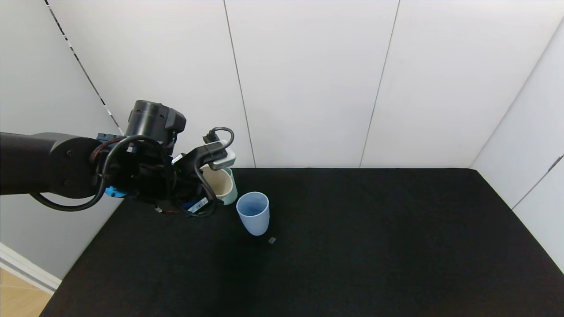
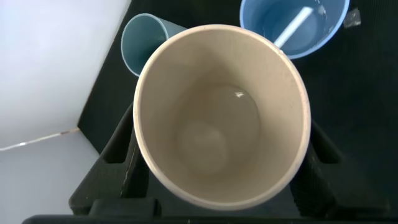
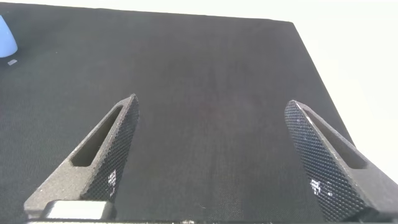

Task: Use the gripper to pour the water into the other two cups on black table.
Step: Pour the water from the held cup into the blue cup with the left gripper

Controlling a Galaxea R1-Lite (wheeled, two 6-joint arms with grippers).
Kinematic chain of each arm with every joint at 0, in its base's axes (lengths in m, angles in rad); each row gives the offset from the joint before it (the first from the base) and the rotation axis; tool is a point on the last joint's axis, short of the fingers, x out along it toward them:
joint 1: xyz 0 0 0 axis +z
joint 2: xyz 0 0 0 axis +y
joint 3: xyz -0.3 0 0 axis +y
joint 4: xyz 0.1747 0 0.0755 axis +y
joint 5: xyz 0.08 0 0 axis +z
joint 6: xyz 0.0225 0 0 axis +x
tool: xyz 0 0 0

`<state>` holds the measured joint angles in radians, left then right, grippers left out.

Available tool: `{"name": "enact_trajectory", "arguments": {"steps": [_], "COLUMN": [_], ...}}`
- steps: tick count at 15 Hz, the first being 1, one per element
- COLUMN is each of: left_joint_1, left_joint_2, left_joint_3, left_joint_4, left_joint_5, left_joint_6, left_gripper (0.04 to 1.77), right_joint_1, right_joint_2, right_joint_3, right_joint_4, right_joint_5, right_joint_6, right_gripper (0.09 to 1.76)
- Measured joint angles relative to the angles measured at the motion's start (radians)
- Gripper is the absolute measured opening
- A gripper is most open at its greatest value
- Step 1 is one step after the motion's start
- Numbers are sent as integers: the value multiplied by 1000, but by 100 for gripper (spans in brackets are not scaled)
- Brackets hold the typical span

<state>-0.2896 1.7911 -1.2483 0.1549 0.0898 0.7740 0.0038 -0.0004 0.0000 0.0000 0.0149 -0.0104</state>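
in the head view the left end effector reaches in from the left over the far left part of the black table, with looping black cables and a small silver-white module on it, and it is clamped on a cream-beige cup held raised and tilted. just behind that cup a sliver of the sage green cup shows, mostly hidden. the light blue cup stands upright on the table just beside them, toward the robot and to the right, with a pale pool of water faintly visible inside. a tiny grey scrap lies on the cloth near the blue cup's base. white wall panels rise behind the table. in the left wrist view the cream-beige cup fills the picture, seen down its mouth, with the dark fingers pressed against both of its sides; a thin film of water glints on its inner wall. beyond its rim lie the open mouths of the sage green cup and the light blue cup, the blue one holding clear water with a bright reflection. in the right wrist view the right end effector hangs over bare black table, well apart from the cups, its two textured fingers spread wide with nothing between them; only an edge of the light blue cup shows at the far corner.
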Motion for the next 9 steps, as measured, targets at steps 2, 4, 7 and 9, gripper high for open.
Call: {"name": "enact_trajectory", "arguments": {"steps": [2, 4, 7, 9], "left_joint_1": [-13, -27, -54, -75], "left_joint_2": [11, 25, 59, 83], "left_joint_3": [0, -4, -14, -28], "left_joint_4": [-1, -1, -5, -9], "left_joint_5": [16, 36, 89, 142], "left_joint_6": [27, 44, 80, 118], "left_gripper": [124, 124, 124, 124], "right_joint_1": [0, 0, 0, 0], "right_joint_2": [0, 0, 0, 0], "right_joint_3": [0, 0, 0, 0], "right_joint_4": [0, 0, 0, 0], "right_joint_5": [0, 0, 0, 0], "right_joint_6": [0, 0, 0, 0], "right_gripper": [171, 171, 171, 171]}}
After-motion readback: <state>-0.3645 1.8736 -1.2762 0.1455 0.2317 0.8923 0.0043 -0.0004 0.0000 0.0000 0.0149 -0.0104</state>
